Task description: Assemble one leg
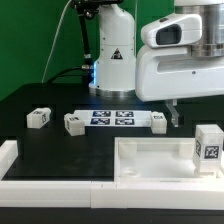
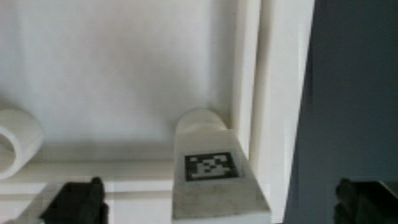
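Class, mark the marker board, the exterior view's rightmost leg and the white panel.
marker board (image 1: 112, 118): exterior view, centre.
rightmost leg (image 1: 209, 146): exterior view, tagged front face.
white panel (image 1: 160, 179): exterior view, front wall.

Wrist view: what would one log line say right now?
gripper open | leg centred below, ungripped, standing on panel | three other legs on table

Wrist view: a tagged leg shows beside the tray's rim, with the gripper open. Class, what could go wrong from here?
The leg sits close beside the tray rim, so a gripper finger coming down on that side may hit the rim instead. The gripper is open and holds nothing; closing off-centre could tip the leg or let it slip. In the exterior view a second leg lies loose near the gripper and might get knocked.
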Action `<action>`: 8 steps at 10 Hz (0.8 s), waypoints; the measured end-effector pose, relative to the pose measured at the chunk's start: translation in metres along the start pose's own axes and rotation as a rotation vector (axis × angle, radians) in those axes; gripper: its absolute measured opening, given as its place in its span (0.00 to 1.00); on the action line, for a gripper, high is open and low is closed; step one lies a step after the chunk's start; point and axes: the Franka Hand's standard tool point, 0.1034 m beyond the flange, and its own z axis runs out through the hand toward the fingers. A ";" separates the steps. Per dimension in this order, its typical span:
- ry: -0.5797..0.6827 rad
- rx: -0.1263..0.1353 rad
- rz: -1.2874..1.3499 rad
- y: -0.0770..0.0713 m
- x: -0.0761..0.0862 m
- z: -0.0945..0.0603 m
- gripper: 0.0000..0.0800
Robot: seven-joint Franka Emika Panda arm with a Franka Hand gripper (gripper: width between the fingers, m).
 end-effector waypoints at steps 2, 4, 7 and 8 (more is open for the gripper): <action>0.000 0.000 -0.001 0.001 0.001 0.000 0.81; 0.004 0.001 0.006 0.007 0.010 0.004 0.81; 0.003 0.001 0.008 0.007 0.014 0.010 0.81; 0.001 0.001 0.007 0.006 0.014 0.011 0.81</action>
